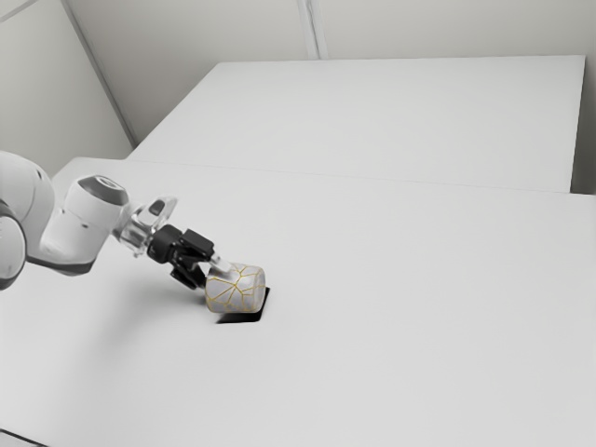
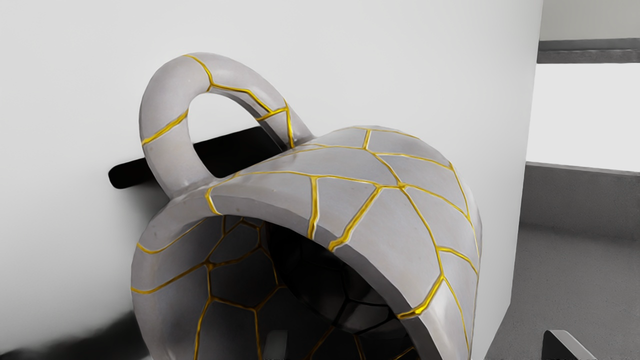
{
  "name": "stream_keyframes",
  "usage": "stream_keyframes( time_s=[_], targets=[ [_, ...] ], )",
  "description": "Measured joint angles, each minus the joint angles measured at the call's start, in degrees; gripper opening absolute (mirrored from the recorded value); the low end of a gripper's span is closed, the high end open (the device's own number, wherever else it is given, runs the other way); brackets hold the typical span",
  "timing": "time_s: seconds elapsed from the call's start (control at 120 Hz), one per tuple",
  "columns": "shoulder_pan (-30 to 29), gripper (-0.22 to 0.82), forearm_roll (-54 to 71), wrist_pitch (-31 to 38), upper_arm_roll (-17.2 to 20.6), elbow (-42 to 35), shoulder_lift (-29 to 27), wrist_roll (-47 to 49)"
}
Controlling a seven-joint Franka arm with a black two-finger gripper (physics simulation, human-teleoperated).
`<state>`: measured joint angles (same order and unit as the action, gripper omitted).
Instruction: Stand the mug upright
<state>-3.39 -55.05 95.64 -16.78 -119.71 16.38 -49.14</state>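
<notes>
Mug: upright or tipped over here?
Tipped: the exterior view shows the mug on its side, and in the wrist view its rim faces the camera.

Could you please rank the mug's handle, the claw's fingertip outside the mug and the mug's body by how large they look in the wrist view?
1. Mug's body
2. Handle
3. Claw's fingertip, cut off by the bottom edge

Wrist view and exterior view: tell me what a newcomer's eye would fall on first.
Probably the pale mug veined with gold lines, tipped on its side on the white table, its mouth facing the black gripper. Next, likely, its looped handle, jutting from its side near a stark black shadow.
</notes>
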Motion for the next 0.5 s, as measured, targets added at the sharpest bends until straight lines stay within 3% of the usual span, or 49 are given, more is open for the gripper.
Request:
stream_keyframes(
  time_s=[0.1,0.392,0.5],
  targets=[
    [0.0,0.45,-1.1,-2.2,0.0,0.1,0.4,-1.1],
    [0.0,0.05,-2.9,-4.7,0.2,0.3,0.3,-3.4],
    [0.1,-0.06,-3.2,-5.0,0.5,0.5,0.3,-4.0]
  ],
)
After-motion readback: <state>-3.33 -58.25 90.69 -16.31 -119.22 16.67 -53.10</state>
